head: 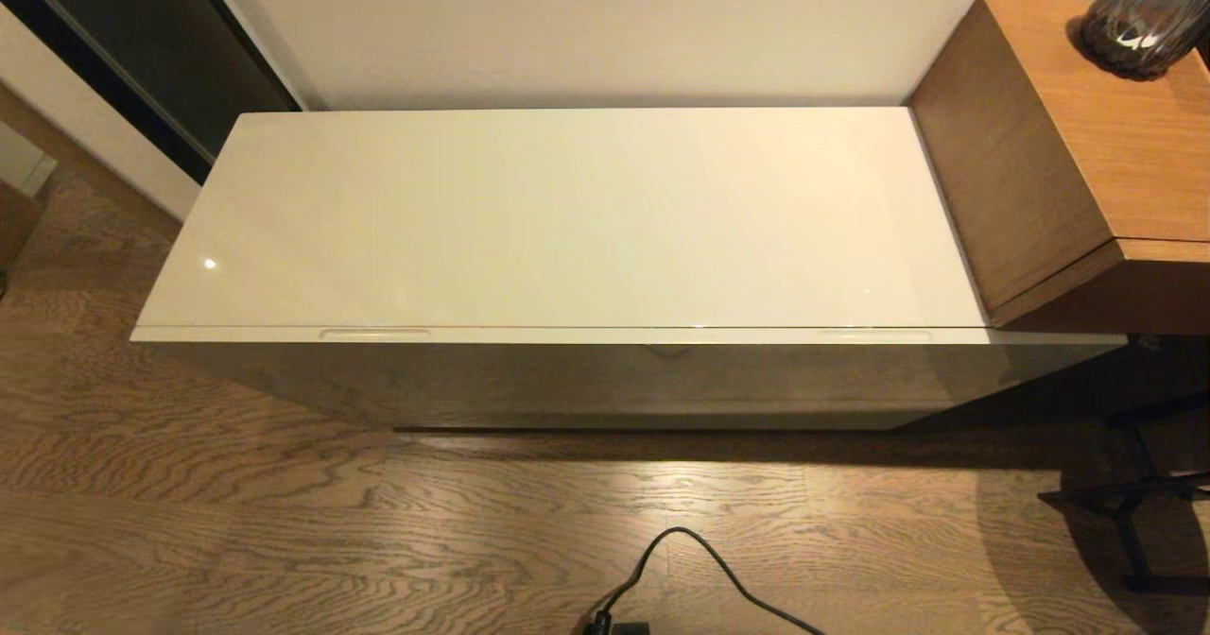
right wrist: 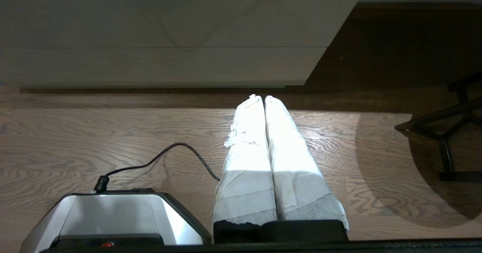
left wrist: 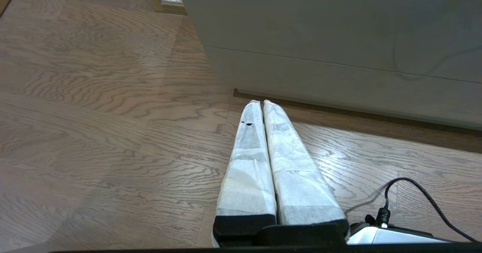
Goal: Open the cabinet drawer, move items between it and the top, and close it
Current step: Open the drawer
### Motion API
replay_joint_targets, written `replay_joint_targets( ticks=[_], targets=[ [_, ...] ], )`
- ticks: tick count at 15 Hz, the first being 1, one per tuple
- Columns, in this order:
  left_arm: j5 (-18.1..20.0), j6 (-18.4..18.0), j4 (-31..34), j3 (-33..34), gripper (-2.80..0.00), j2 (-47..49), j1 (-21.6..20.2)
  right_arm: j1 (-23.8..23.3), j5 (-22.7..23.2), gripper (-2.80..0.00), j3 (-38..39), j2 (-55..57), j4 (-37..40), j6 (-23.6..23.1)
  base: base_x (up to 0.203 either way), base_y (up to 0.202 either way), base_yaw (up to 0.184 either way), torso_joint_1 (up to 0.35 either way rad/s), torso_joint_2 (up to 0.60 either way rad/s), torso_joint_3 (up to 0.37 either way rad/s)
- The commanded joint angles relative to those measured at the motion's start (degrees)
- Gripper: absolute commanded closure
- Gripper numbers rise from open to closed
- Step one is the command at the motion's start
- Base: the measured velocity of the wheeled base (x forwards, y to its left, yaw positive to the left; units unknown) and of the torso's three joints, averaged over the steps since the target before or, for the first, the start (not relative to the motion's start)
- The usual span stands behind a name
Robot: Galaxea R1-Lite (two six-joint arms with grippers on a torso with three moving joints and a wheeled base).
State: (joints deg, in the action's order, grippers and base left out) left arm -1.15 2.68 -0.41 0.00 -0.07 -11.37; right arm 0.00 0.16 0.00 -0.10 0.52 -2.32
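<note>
A: Where are the two tools sitting, and in what state?

B: Both are hanging low in front of the cabinet, pointing down toward the wooden floor (head: pixel 284 522). The left tool (left wrist: pixel 260 101) is showing its taped fingers (left wrist: pixel 248 162) pressed together, holding nothing. The right tool (right wrist: pixel 260 96) is showing the same: fingers (right wrist: pixel 286 151) meeting along their length, nothing between them. Neither is appearing in the head view.

A: And the task's things?

B: The cabinet drawer (head: pixel 624 335) is sitting flush under the top (head: pixel 567 219), fully closed, with one handle slot (head: pixel 374 334) toward the left end and another handle slot (head: pixel 874 334) toward the right. No slippers and no tape roll are showing on the top; presumably they are lying inside the drawer.

A: What could be going wrong from here?

B: Likely three things. The slots are slim, so thick wrapped fingers may be slipping out or scraping the glossy front. The drawer is very wide, so pulling at one slot alone may be racking it sideways and jamming it. On the right, the wooden unit (head: pixel 1059 144) carrying the dark vase (head: pixel 1149 16) is standing against the cabinet, so a rising right arm may be striking it.

A: Anything lower down?

B: A black cable (head: pixel 700 559) is trailing on the floor near the base.
</note>
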Motion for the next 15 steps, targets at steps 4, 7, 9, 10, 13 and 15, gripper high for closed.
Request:
replay_joint_targets(
  ticks=[4, 7, 9, 10, 13, 15],
  targets=[
    [-0.1, 0.0, 0.0, 0.1, 0.00, -2.2, 0.0, 0.0, 0.0, 0.00, 0.1, 0.2, 0.0, -0.1, 0.000, 0.000, 0.000, 0.000, 0.00, 0.000],
    [0.0, 0.0, 0.0, 0.1, 0.00, -2.2, 0.0, 0.0, 0.0, 0.00, 0.1, 0.2, 0.0, -0.1, 0.000, 0.000, 0.000, 0.000, 0.00, 0.000],
    [-0.1, -0.1, 0.1, 0.1, 0.00, -2.2, -0.1, 0.0, 0.0, 0.00, 0.1, 0.2, 0.0, -0.1, 0.000, 0.000, 0.000, 0.000, 0.00, 0.000],
    [0.3, -1.2, 0.3, 0.0, 0.00, -2.2, -0.1, 0.0, 0.0, 0.00, 0.1, 0.2, 0.0, -0.1, 0.000, 0.000, 0.000, 0.000, 0.00, 0.000],
    [0.3, -3.0, 0.2, 0.0, 0.00, -2.2, 0.0, 0.0, 0.0, 0.00, 0.1, 0.2, 0.0, -0.1, 0.000, 0.000, 0.000, 0.000, 0.00, 0.000],
    [0.2, -3.0, -0.5, -0.3, 0.00, -2.2, -0.1, 0.0, 0.0, 0.00, 0.1, 0.2, 0.0, -0.1, 0.000, 0.000, 0.000, 0.000, 0.00, 0.000]
  ],
)
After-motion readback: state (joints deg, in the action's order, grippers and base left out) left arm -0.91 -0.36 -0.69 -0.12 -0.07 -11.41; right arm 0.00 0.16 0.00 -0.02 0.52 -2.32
